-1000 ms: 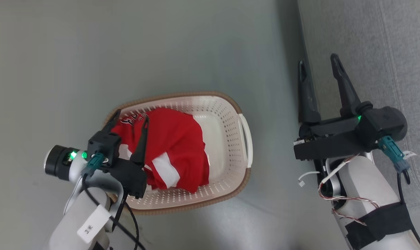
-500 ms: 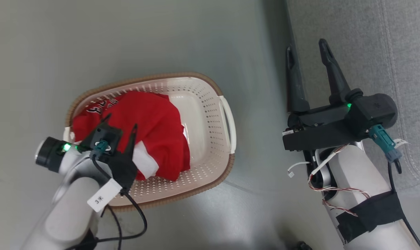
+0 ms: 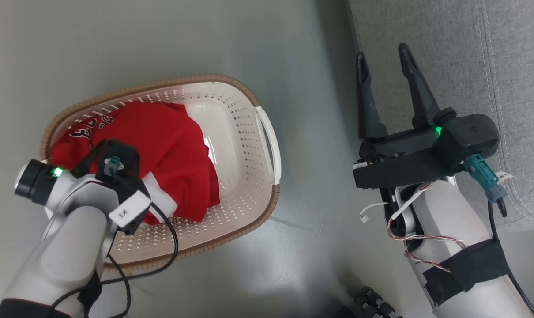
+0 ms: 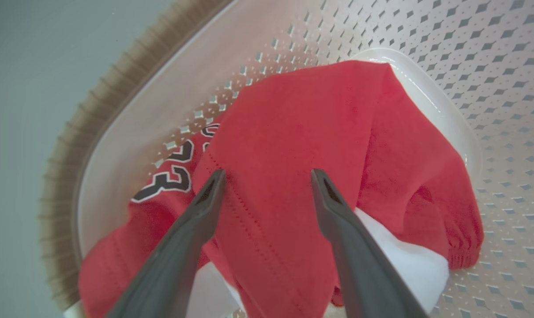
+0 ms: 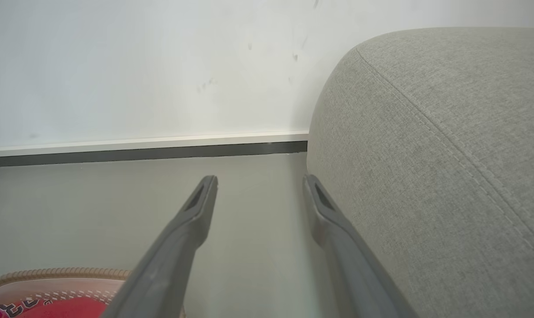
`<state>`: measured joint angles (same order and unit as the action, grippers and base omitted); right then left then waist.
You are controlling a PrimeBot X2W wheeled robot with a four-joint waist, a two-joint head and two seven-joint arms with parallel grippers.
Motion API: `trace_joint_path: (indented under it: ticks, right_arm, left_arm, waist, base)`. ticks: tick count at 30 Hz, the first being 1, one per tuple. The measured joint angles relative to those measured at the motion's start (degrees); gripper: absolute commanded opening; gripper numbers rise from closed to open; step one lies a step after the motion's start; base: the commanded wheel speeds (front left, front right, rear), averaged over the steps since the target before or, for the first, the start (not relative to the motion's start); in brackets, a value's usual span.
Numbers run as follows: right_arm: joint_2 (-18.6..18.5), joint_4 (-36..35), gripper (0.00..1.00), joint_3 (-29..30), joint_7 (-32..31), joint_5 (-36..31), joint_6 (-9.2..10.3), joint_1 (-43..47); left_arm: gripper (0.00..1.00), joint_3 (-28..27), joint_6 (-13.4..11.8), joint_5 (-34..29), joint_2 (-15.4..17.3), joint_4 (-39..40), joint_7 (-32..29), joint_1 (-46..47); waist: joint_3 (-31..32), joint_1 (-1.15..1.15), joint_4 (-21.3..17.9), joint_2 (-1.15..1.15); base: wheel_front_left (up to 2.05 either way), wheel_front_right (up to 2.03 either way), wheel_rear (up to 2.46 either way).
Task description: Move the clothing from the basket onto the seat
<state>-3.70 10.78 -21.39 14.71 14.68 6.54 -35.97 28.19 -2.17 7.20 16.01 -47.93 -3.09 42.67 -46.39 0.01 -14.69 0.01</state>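
On the floor [image 3: 161,39] beside the seat [image 3: 448,66], the basket [image 3: 245,145] lies long axis across the head view, its handled right end angled slightly up toward the seat. The clothing [image 3: 170,145] is bunched in its left half, lettering toward the left rim. The left claw [image 4: 268,174] hangs spread over the red fabric, pinching nothing; the right claw [image 3: 381,52], also spread, points up along the seat's edge.
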Motion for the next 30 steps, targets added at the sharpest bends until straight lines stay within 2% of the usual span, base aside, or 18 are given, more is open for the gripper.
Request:
trace_joint_path:
  ticks: [11,12,13,14,15,16,22,30]
  right_arm:
    - [0.2,0.8,1.0,-1.0,0.0,0.1,0.0,-1.1]
    - [0.2,0.8,1.0,-1.1,0.0,0.1,0.0,-1.1]
    - [0.2,0.8,1.0,-1.2,0.0,0.1,0.0,-1.1]
    - [0.2,0.8,1.0,-1.2,0.0,0.1,0.0,-1.1]
    - [0.2,0.8,1.0,-1.2,0.0,0.3,0.0,-1.1]
    - [0.2,0.9,1.0,-1.2,0.0,0.5,0.0,-1.1]
    - [0.2,1.9,1.0,-1.1,0.0,0.5,0.0,-1.2]
    - [0.2,3.8,1.0,-1.2,0.0,0.5,-0.11,-1.1]
  left_arm:
    - [1.0,0.7,-0.9,-0.3,-1.9,-6.7,-5.4,2.3]
    - [0.95,0.6,-0.9,-0.3,-2.0,-7.2,-5.5,2.5]
    - [0.72,0.7,-0.9,-0.3,-2.1,-7.4,-5.9,2.8]
    - [0.35,0.8,-0.8,-0.3,-2.2,-7.7,-6.0,2.9]
    - [0.09,0.9,-0.8,-0.3,-2.2,-8.0,-6.1,3.1]
    - [0.0,1.0,-0.8,-0.3,-2.2,-8.5,-6.5,3.3]
    - [0.0,1.5,-0.8,-0.5,-2.9,-10.4,-6.6,4.2]
    - [0.0,0.3,0.2,1.1,-5.8,-11.1,-2.8,3.8]
  waist:
    - [-1.0,-0.01,-0.8,0.0]
    - [-1.0,-0.01,-0.8,0.0]
    - [-1.1,-0.01,-0.8,0.0]
    - [-1.1,-0.01,-0.8,0.0]
    - [-1.2,-0.01,-0.7,0.0]
    - [-1.2,-0.01,-0.7,0.0]
    - [-1.0,-0.01,-0.6,0.0]
    - [1.6,-0.01,0.0,0.0]
  base:
    - [0.0,0.0,0.0]
    - [0.0,0.0,0.0]
    - [0.0,0.0,0.0]
    - [0.0,0.0,0.0]
    - [0.0,0.0,0.0]
    - [0.0,0.0,0.0]
    - [0.0,0.0,0.0]
    - [0.0,0.0,0.0]
